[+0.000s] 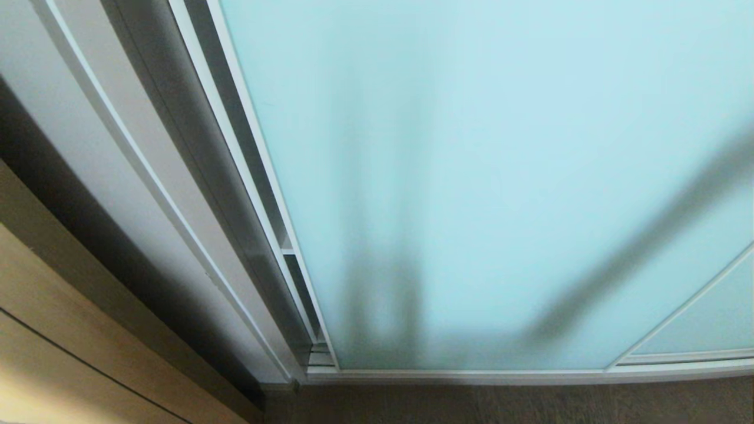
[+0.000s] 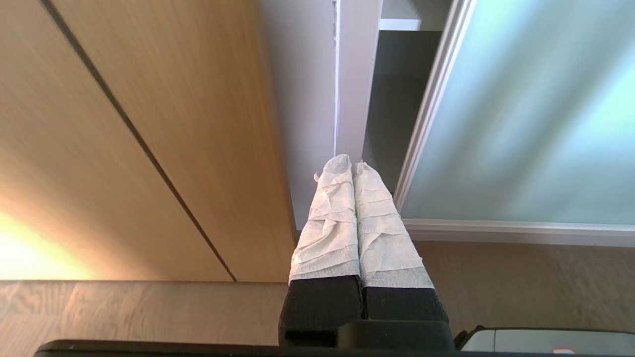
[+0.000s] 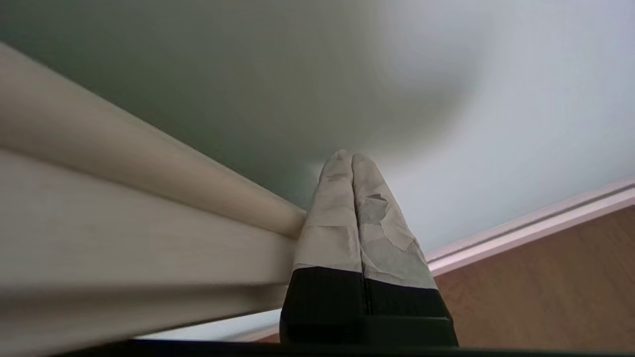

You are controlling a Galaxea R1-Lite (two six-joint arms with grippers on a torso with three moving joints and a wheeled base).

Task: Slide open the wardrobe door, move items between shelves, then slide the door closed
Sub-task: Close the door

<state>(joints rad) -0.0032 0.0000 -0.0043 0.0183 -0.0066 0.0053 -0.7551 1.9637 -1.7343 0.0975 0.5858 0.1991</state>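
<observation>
The right gripper (image 3: 352, 157), its paper-wrapped fingers pressed together on nothing, sits close against the frosted pale blue-green glass sliding wardrobe door (image 1: 500, 176) beside its silver-white frame. The left gripper (image 2: 353, 163), likewise closed and empty, hangs low near the door's edge. The door stands only a crack open, so closing appears in hand; next it likely needs a sideways push on the frame.

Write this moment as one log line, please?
door: nearly shut, narrow gap | left gripper: shut, empty, near gap | right gripper: shut, empty, by door glass | cushion: unseen
</observation>
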